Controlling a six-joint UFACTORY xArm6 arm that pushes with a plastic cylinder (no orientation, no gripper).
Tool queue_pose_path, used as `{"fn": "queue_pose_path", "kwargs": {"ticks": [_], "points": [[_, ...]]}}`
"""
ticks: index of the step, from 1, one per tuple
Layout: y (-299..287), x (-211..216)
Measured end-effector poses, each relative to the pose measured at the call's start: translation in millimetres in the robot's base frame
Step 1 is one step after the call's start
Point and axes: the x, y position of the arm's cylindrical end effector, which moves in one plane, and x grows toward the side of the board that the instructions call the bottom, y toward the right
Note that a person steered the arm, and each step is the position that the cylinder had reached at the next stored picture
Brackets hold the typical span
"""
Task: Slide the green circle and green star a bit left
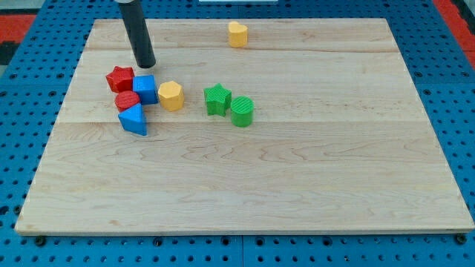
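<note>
The rod ran out of the view's top edge — its upper part and the arm were cut off. My tip showed just above the blue cube. The red cylinder was partly hidden behind the blue triangular block. The bench had its bottom corners in view — the right one barely.

text: none readable | labels: none | numbers: none | signs: none
</note>
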Motion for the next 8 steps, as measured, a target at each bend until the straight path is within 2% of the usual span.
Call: {"fn": "queue_pose_path", "kwargs": {"ticks": [1, 2, 5, 6, 8], "points": [[125.4, -18.5], [225.7, -4.6], [244.4, 7.7], [268.8, 7.8], [364.8, 60.0]]}}
